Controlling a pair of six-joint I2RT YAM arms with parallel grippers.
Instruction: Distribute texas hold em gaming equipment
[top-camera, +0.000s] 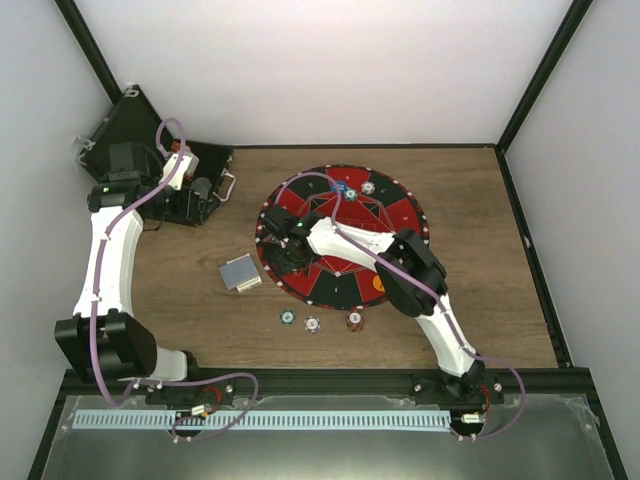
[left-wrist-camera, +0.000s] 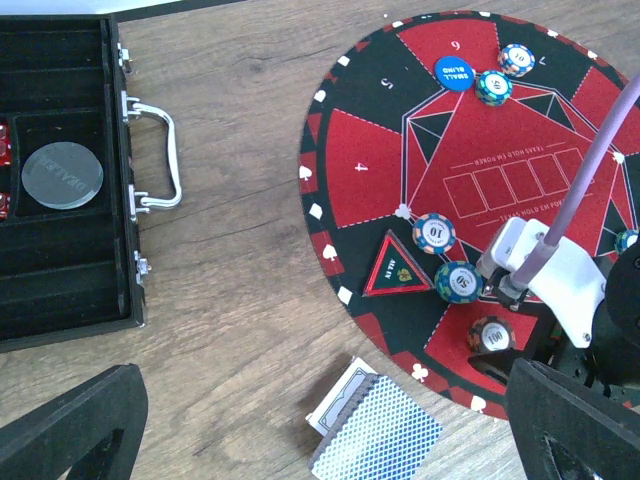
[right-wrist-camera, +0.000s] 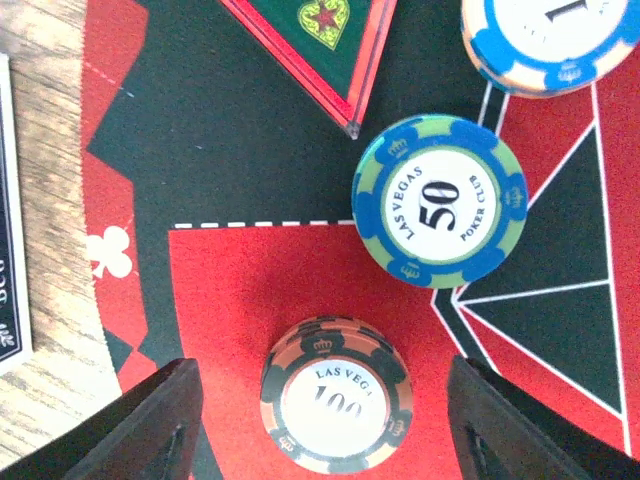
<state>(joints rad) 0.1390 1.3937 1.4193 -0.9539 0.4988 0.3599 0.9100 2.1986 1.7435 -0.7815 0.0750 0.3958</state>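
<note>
the right claw (right-wrist-camera: 322, 375) is spread open over the mat (right-wrist-camera: 230, 280). the 100 chip (right-wrist-camera: 335, 405) lies flat on the red part, between its fingers (right-wrist-camera: 150, 430), touching neither. the 50 chip (right-wrist-camera: 440, 200) lies just past it.

My left arm (top-camera: 108, 255) climbs from its base along the left side. Its elbow is folded low by the near edge and its wrist is turned to the right at the far end. The left gripper (top-camera: 203, 190) has its jaws spread wide, and I see its fingers (left-wrist-camera: 70, 430) only at the bottom corners of the wrist view. My right arm (top-camera: 440, 320) leans in from the near right, bends at the elbow and sends its forearm leftward. The right gripper (right-wrist-camera: 320, 400) points straight down, jaws apart.
</note>
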